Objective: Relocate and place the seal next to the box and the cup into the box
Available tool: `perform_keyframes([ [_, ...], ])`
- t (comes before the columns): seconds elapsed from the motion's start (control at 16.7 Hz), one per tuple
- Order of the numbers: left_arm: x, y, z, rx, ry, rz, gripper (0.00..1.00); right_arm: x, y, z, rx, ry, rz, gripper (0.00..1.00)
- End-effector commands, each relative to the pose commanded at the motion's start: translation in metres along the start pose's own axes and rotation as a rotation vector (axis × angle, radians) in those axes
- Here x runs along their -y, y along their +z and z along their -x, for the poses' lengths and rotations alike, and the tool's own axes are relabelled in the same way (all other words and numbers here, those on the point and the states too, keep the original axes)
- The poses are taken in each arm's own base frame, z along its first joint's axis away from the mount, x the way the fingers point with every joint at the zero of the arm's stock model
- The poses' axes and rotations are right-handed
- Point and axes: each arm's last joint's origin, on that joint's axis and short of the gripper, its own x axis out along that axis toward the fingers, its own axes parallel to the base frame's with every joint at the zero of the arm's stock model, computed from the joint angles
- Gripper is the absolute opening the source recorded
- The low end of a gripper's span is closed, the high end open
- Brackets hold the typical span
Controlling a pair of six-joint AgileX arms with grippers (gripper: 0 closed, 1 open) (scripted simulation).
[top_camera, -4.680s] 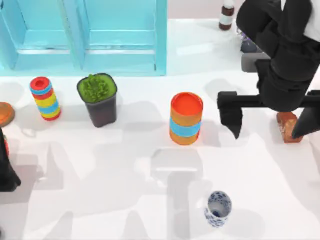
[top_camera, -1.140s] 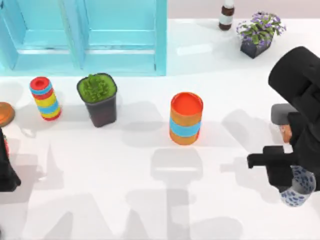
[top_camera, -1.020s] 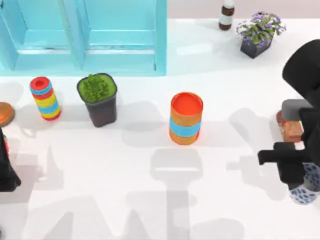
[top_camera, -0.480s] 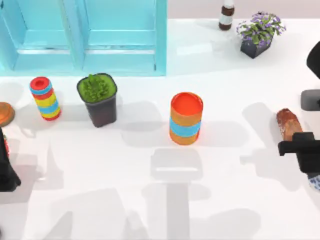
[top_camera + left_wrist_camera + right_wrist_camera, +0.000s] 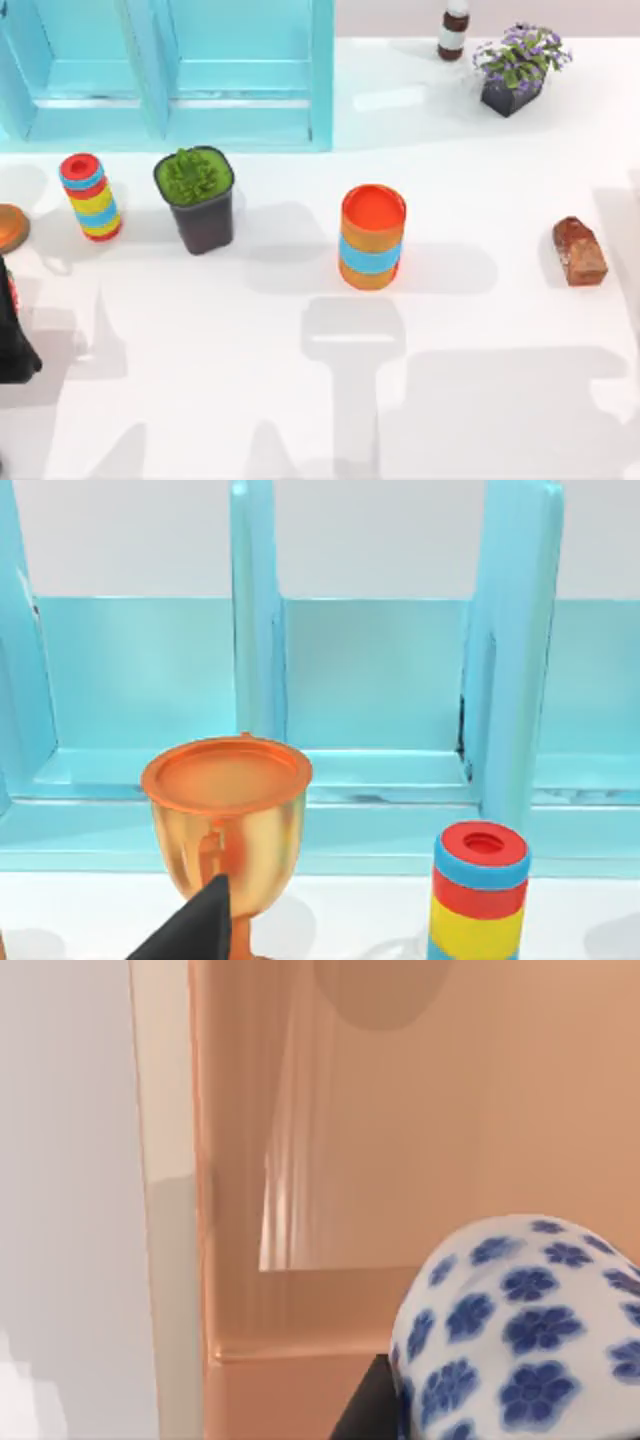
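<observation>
The seal (image 5: 579, 250), a small reddish-brown block, lies on the white table near its right side, with no gripper near it. In the right wrist view, the white cup (image 5: 520, 1320) with blue flowers is held close to the camera by my right gripper (image 5: 500, 1425), one dark finger (image 5: 362, 1410) showing beside it. The cup hangs over the open tan box (image 5: 230, 1160), just inside its corner. My left arm (image 5: 12, 335) rests parked at the table's left edge.
An orange cylinder (image 5: 372, 237) with a blue band stands mid-table. A green plant pot (image 5: 196, 198), a striped ring tower (image 5: 90, 196) and a gold trophy (image 5: 228, 825) stand at the left before a turquoise cabinet (image 5: 170, 70). A bottle (image 5: 454, 30) and a purple flower pot (image 5: 515, 65) stand at the back right.
My right arm has carried the cup rightward and out of the top view, uncovering the seal. The seal and the left arm have stayed put.
</observation>
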Motion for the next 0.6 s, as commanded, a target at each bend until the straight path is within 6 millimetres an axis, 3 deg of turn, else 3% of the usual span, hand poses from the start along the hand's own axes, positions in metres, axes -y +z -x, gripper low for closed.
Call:
perform_keyframes([
  [0.12, 0.000, 0.000, 0.000, 0.000, 0.000, 0.000, 1.00, 0.036, -0.007, -0.008, -0.024, 0.027, -0.004, 0.00],
  [0.3, 0.000, 0.000, 0.000, 0.000, 0.000, 0.000, 1.00, 0.071, -0.017, -0.016, -0.029, 0.086, -0.014, 0.00],
  [0.6, 0.000, 0.000, 0.000, 0.000, 0.000, 0.000, 1.00, 0.086, -0.021, -0.019, -0.010, 0.125, -0.033, 0.00],
])
